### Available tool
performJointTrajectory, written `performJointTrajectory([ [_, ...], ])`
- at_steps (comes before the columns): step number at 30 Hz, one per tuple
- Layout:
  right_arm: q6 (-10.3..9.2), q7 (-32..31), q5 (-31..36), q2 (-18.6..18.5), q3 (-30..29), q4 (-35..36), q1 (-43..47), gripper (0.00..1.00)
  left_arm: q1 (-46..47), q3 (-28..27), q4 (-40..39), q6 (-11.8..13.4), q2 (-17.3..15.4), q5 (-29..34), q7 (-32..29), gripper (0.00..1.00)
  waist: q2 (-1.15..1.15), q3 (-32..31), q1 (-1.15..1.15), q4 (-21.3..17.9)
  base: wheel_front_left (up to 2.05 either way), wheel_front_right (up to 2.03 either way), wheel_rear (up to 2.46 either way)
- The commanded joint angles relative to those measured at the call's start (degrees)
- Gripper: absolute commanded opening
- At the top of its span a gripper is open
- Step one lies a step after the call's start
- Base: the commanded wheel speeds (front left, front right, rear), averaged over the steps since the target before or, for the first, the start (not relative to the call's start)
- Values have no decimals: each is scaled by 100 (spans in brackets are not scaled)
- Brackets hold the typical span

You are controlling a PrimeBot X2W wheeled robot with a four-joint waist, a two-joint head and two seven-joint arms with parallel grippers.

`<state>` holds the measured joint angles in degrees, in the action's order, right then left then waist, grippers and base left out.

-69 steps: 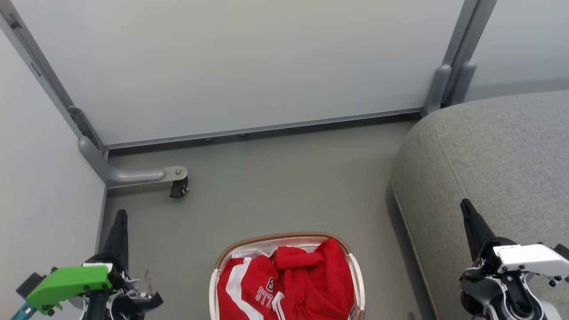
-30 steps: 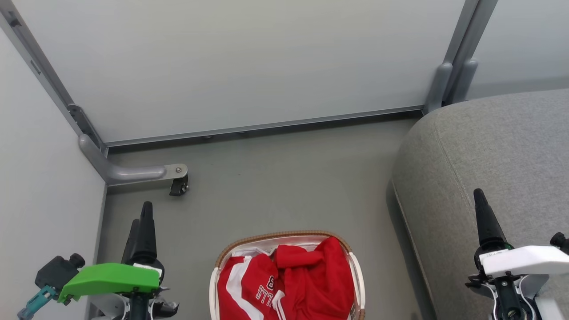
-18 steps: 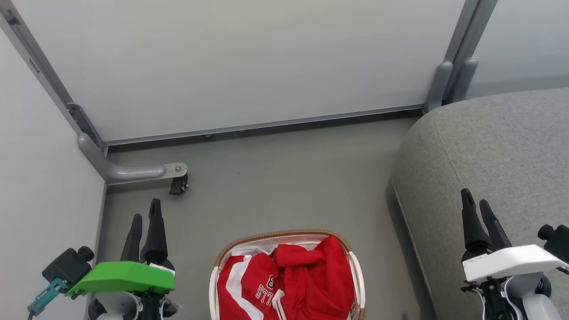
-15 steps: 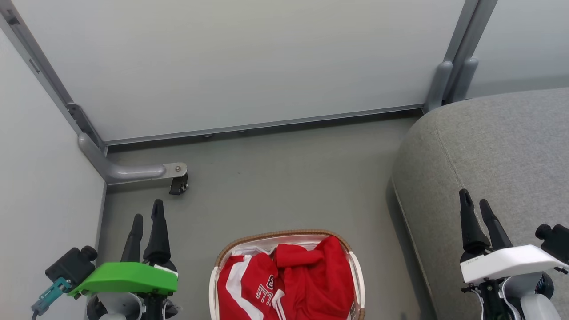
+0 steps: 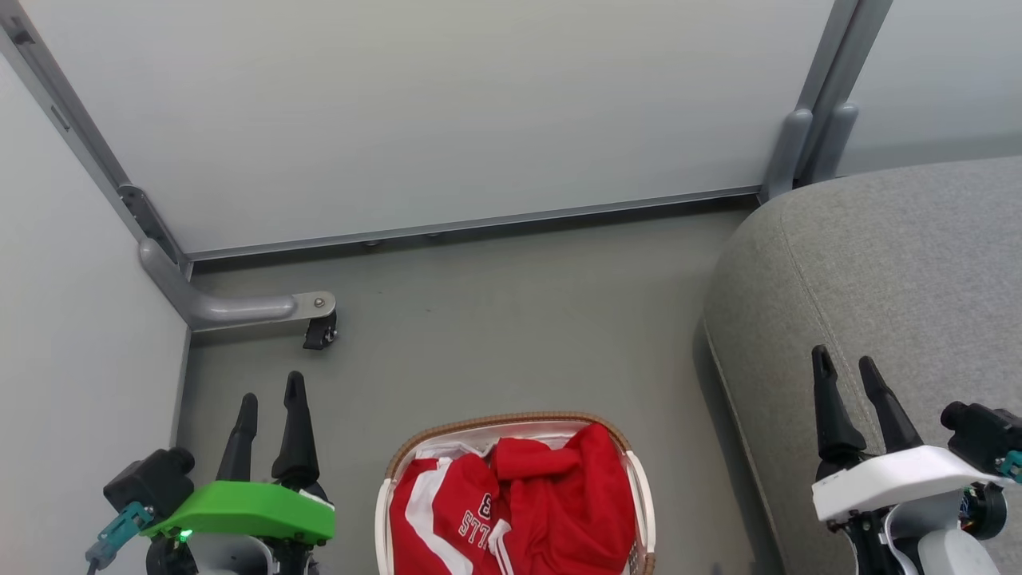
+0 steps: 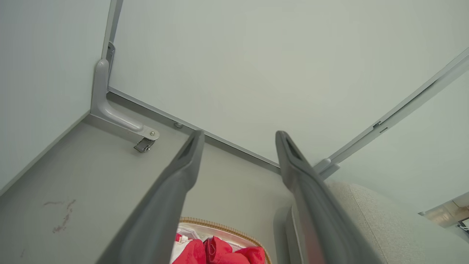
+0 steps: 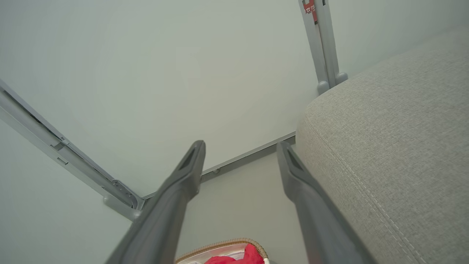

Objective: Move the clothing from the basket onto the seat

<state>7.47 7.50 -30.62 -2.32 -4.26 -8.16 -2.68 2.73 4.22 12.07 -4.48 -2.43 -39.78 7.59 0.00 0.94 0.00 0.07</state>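
head view: left gripper [image 5: 271,387] hangs low left over the floor [image 5: 511,319], fingers fully open, holding nothing. right gripper [image 5: 842,357] sits low right above the seat [image 5: 902,271], same full gap, also empty. the clothing [image 5: 527,511], red with white stripes, is bunched in the basket [image 5: 511,419] between the two arms, at the bottom edge of view. nothing is lifted out yet, so the step looks like the first reach.

left wrist view: left gripper [image 6: 239,135] has its fingers apart, pointing at the wall, with the clothing [image 6: 216,253] below them. i'd pitch down, stay open, and pinch the raised fold at the top of the heap, not the white liner.

right wrist view: right gripper [image 7: 240,145] is parted and empty, the seat [image 7: 395,139] close on its right, the basket rim [image 7: 220,245] low.

room: the floor around the basket is open. watch the woven rim, the seat's rounded front edge just beside the basket, and the caster bracket [image 5: 319,331] ahead of the left arm. lift high enough to pass the seat edge.
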Motion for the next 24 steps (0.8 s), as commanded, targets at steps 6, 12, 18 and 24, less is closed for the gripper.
performJointTrajectory([
  [6,2,142,563,-45,77,17,11,100,2,54,50,16,-44,431,128,100,0,14,0,17,0,0,0],
  [12,2,223,940,-50,89,-10,28,100,-1,92,132,17,-47,719,214,100,0,26,0,35,0,0,0],
  [18,3,306,1301,-53,98,-26,61,100,-10,134,221,16,-50,983,291,100,0,27,0,45,0,0,0],
  [24,3,380,1628,-55,101,-37,76,100,-17,173,335,11,-52,1216,379,100,0,25,0,49,0,0,0],
])
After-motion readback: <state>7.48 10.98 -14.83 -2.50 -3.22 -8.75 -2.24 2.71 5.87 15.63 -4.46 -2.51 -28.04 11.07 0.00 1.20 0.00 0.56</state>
